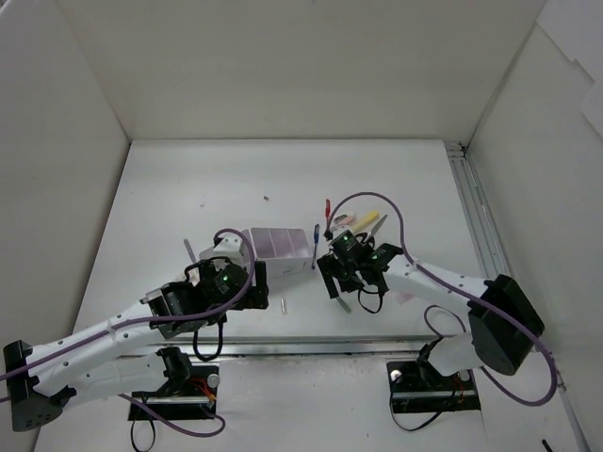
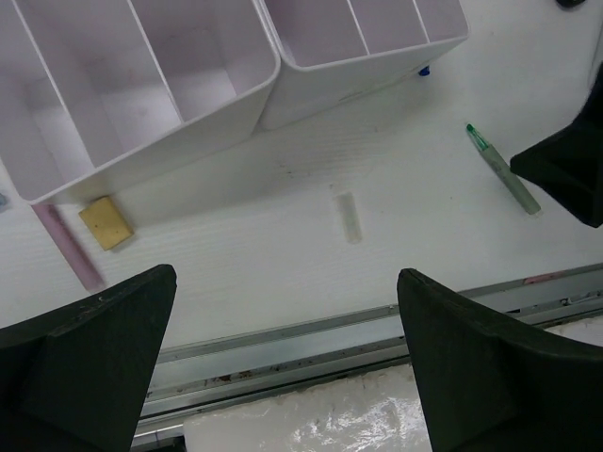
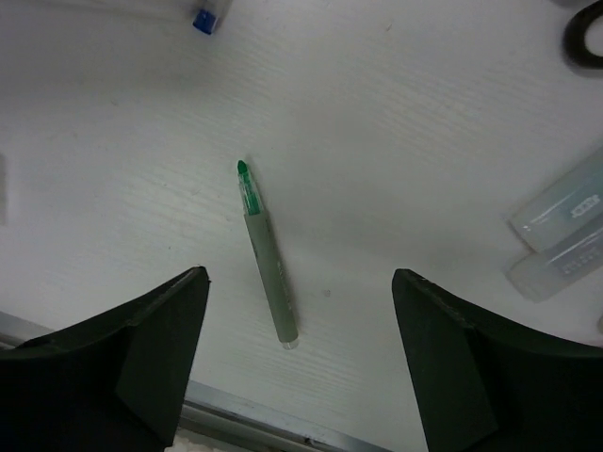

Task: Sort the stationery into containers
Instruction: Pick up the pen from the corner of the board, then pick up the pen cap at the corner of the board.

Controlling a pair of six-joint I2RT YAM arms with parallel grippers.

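Two hands, both empty. So the right hand (image 3: 299, 278) hangs over the green pen (image 3: 267, 254), fingers (image 3: 141, 348) spread wide either side and nothing gripped. The pen lies flat on the table (image 3: 424, 141), off to the side of the organizer (image 1: 278, 243), not in it. Meanwhile the left hand (image 2: 287, 278) is wide open too, idling near the organizer's wall.

Risk: the pen sits a bit off-centre, so one finger could hit first and roll or spin it out of the pinch. Height's hard to tell, so fingertips might also jam into the table.
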